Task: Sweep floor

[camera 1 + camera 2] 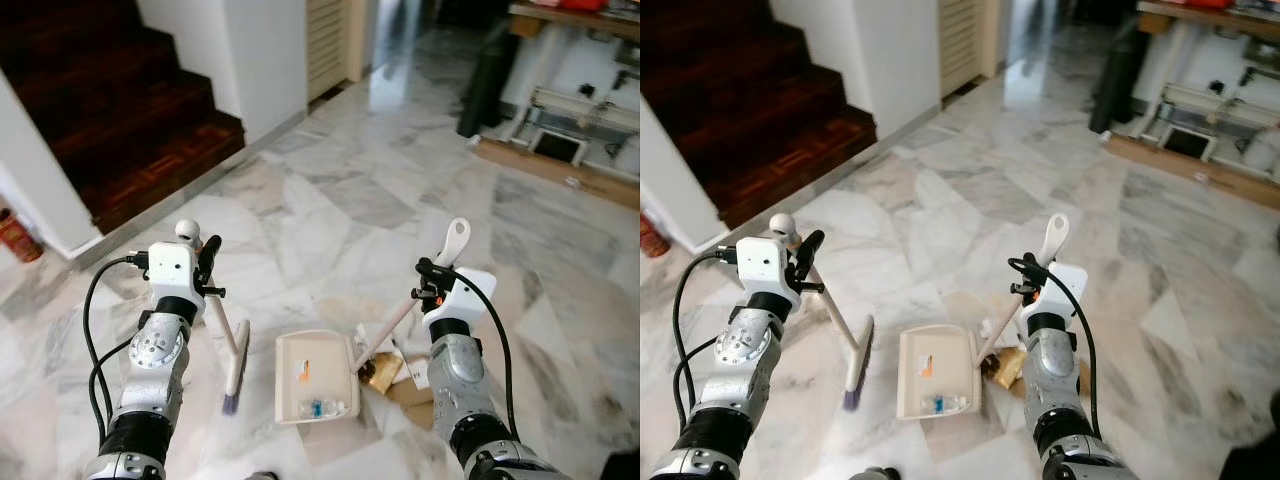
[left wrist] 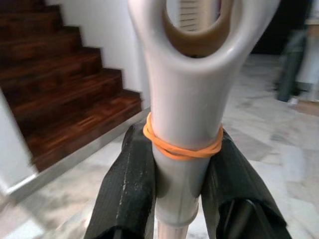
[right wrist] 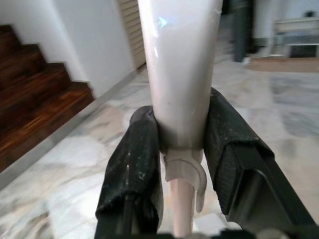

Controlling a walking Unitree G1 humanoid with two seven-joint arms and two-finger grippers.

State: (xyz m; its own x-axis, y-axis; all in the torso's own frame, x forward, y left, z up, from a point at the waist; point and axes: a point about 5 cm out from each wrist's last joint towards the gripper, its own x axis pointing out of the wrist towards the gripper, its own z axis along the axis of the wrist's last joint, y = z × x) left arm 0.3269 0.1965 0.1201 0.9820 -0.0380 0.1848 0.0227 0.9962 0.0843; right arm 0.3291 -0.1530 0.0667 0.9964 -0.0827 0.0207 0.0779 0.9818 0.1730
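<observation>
Broom: short cream-handled plastic broom (image 1: pixel 232 365) with purple-tipped bristles, held slanted with the bristles on the floor just left of the dustpan.
Dustpan: cream rectangular plastic dustpan (image 1: pixel 315 375) lying flat on the floor between the two arms, its long cream handle (image 1: pixel 420 290) rising toward the right arm.
Contents: small clear bottle (image 1: pixel 322 408) near the pan's near edge and an orange scrap (image 1: pixel 304 373) near its middle.
Litter: brown and gold wrappers with scraps of cardboard (image 1: pixel 395 375) on the floor, touching the pan's right side and not in it.
Left gripper: left gripper (image 2: pixel 182 174) has its fingers (image 2: pixel 130 194) clamped on the broom's handle just under the looped end, below an orange rubber band (image 2: pixel 182 147).
Right gripper: right gripper (image 3: pixel 182 164) has its fingers (image 3: pixel 132 174) closed tight around the dustpan's handle, above a small clip.
Floor: glossy white and grey marble floor (image 1: pixel 400 190), with dark wooden stairs (image 1: pixel 130 110) off to the left.
Stage: likely partway through, since some rubbish is in the pan and a pile remains outside.
Risk: the broom stands on the opposite side of the pan from the remaining pile, so a stroke from there could push the pan or spill the bottle.
Risk two: tilting the handle might tip the pan and roll the bottle out.
</observation>
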